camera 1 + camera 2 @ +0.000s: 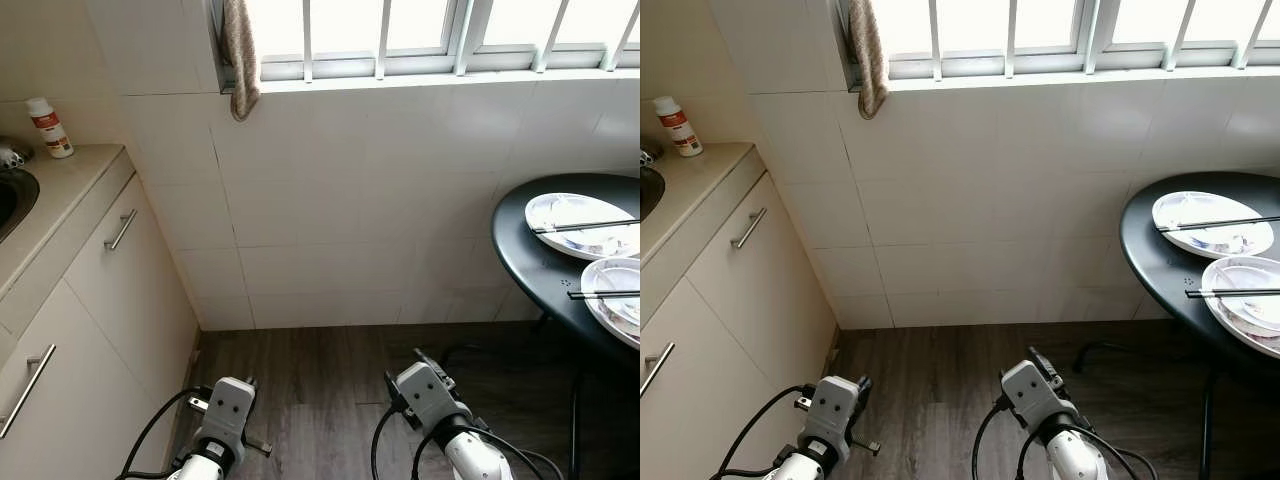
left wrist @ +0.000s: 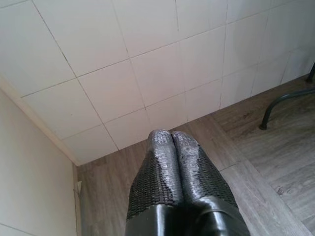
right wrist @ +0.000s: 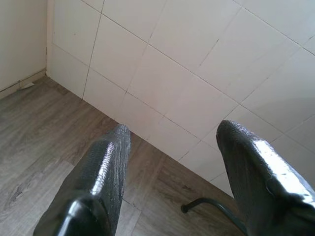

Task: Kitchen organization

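Two plates with chopsticks sit on the black tabletop, far from both grippers. Left gripper fingers together; right gripper fingers apart. No readable writing.

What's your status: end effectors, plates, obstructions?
Left end effector shut, right end effector open, both empty. Two plates with chopsticks on black table, right. Nothing between.

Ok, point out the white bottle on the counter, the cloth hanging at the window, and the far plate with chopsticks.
white bottle (image 1: 49, 128), left eye view, its red label.
cloth (image 1: 239, 55), left eye view, mid-fold.
far plate (image 1: 560, 212), left eye view, its bare inner surface.
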Robot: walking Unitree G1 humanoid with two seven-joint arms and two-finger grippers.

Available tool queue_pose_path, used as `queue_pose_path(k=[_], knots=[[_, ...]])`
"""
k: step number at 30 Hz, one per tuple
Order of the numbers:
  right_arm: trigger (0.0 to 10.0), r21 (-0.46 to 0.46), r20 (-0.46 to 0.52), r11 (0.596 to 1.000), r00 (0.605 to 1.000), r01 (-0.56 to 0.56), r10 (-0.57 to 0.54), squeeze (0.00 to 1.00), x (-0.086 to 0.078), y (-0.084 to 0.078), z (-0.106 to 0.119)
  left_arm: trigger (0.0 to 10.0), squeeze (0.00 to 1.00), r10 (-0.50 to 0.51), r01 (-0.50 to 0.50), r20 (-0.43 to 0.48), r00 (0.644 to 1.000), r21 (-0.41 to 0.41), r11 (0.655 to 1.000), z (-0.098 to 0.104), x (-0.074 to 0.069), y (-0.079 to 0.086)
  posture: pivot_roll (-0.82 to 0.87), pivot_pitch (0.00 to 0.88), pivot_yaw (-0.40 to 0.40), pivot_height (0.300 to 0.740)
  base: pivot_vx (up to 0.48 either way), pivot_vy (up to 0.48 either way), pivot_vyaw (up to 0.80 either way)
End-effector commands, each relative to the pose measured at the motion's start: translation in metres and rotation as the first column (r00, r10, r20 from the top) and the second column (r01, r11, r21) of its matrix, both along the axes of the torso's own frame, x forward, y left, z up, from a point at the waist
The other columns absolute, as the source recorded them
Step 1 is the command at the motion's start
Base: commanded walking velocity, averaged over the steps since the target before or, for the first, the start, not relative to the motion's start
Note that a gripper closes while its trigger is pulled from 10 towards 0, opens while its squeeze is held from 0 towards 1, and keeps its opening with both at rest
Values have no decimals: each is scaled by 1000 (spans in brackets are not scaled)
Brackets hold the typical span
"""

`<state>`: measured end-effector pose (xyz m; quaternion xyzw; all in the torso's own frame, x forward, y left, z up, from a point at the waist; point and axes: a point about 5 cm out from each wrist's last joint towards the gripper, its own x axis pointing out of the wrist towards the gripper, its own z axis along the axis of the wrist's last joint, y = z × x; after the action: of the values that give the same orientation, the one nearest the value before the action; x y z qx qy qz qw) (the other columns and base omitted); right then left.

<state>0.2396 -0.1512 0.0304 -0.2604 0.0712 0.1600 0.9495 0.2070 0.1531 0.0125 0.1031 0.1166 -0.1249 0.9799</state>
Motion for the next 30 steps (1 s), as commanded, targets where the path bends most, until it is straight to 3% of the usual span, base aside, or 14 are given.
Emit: queue_pose_path(k=[1,5,8,19,25,28,30], knots=[[10000,41,-182,999,983,27,-19,0,4,2,-35,10000,0,89,-78,-90,992,114,990,-22,2,14,-52,0,-6,740,0,0,0],[10000,34,-181,999,983,29,-23,0,4,1,-35,10000,0,89,-79,-90,992,114,990,-22,2,14,-53,0,-6,740,0,0,0],[10000,-87,-156,991,984,-105,91,0,2,12,-34,10000,0,29,-11,-91,995,192,981,-21,0,3,-56,0,-8,740,0,0,0],[10000,-77,-151,992,984,-103,91,0,4,12,-37,10000,0,38,-18,-89,995,213,977,-23,0,3,-56,0,-7,740,0,0,0],[10000,-86,-121,993,991,-76,65,0,6,9,-35,10000,0,30,-8,-90,996,236,972,-21,-1,2,-57,0,-7,740,0,0,0],[10000,-53,-93,999,996,-2,-3,0,13,2,-29,10000,0,62,-43,-82,995,215,976,-18,0,6,-51,0,-7,740,0,0,0],[10000,-54,-25,995,996,87,-88,0,22,-4,-20,10000,0,127,-119,-36,991,180,976,-11,5,13,-52,0,-5,740,0,0,0]])
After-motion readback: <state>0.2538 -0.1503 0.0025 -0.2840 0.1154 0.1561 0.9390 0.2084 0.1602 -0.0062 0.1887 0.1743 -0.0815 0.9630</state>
